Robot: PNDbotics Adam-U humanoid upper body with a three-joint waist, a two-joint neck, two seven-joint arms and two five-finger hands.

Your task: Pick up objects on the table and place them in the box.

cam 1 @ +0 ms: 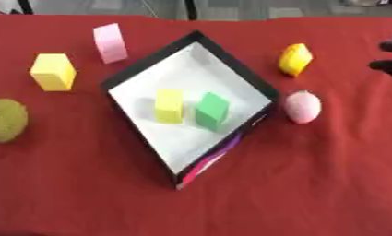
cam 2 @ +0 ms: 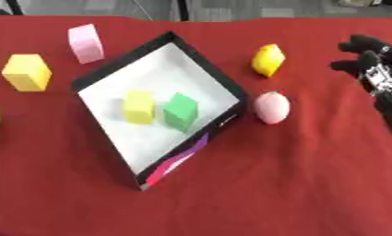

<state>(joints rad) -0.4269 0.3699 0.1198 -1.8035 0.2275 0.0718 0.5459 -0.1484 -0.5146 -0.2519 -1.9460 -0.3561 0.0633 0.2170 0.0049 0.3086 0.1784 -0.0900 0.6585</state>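
Red tablecloth (cam 1: 311,184), box with a printed side

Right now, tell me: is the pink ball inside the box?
No. The pink ball lies on the red cloth just outside the box, by its right corner.

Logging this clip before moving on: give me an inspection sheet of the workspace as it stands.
Surface: red cloth over the table.
Job's things: black box with white floor, holding a yellow block and a green block. Outside it: pink block, yellow cube, olive ball at left; yellow piece, pink egg shape at right.
Clutter: nothing seen.
Hands: right hand over the cloth's right edge, fingers relaxed, holding nothing; left hand not in view.
Cables: nothing seen.
Surroundings: grey floor beyond the far edge.
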